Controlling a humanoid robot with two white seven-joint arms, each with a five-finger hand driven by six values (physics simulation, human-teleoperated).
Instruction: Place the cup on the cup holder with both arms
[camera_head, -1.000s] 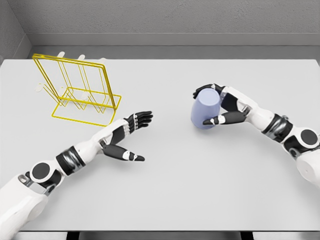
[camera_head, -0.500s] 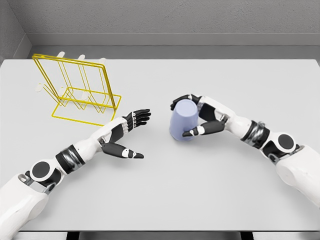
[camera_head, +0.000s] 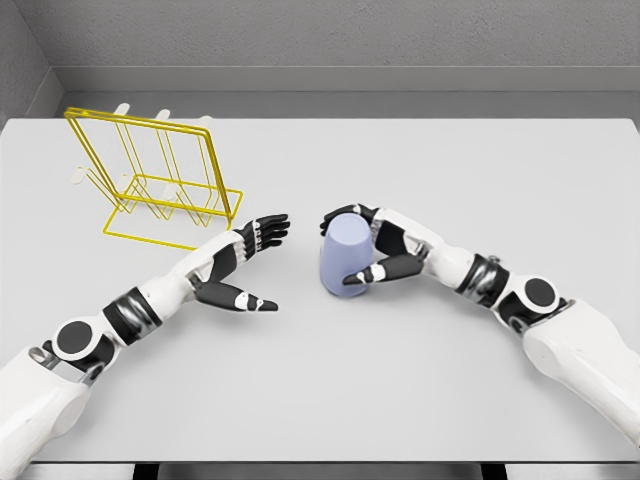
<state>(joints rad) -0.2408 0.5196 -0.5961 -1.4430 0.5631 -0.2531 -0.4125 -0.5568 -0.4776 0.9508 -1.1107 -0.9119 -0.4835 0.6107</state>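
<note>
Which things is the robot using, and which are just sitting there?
For the job:
- purple cup, held by the right robot hand
- yellow wire cup holder
- left robot hand, open beside the cup

Just there:
- grey table
- grey wall

Simulated test cell, not a lived-in room: a plain pale grey table is filling the view, bare grey textured walls are closing in behind and at left, and flat, evenly lit surfaces are showing a rendered lab setting.
</note>
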